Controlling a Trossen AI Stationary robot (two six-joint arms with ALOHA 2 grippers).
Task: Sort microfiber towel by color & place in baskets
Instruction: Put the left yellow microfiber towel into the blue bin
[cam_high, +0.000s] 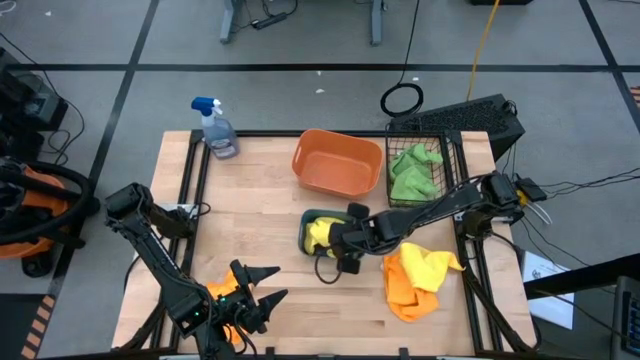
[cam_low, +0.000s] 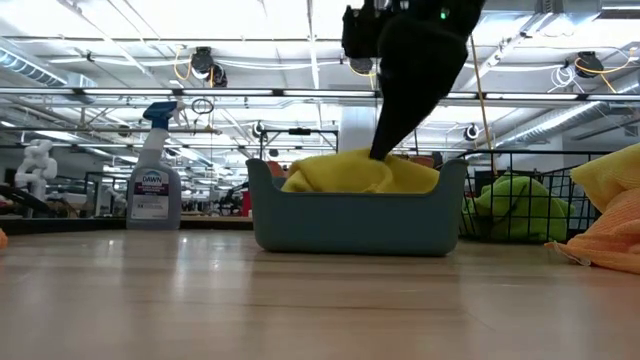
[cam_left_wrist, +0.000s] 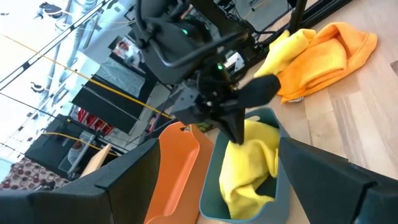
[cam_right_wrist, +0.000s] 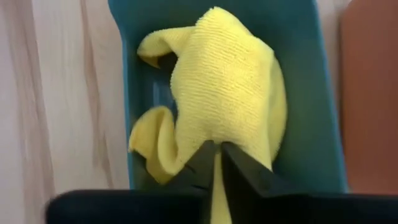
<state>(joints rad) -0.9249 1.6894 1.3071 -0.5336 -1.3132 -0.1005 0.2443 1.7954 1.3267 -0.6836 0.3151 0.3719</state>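
A yellow towel lies heaped in the teal tray at the table's middle. My right gripper stands over the tray, shut, with its tips in the top of that towel. A green towel lies in the black wire basket at the far right. The orange tub stands behind the tray. A yellow towel and an orange one lie piled on the table to the right. My left gripper hovers open near the front left. My right gripper pinches a small fold at the top of the yellow towel between its two fingers; a yellow strip shows between them. The fingers slant down from the table's right. The towel stays resting in the teal tray, heaped and slack.
A clear spray bottle with a blue nozzle stands at the far left corner. Orange cloth shows beneath my left arm. Bare wood lies between the tray and the front edge.
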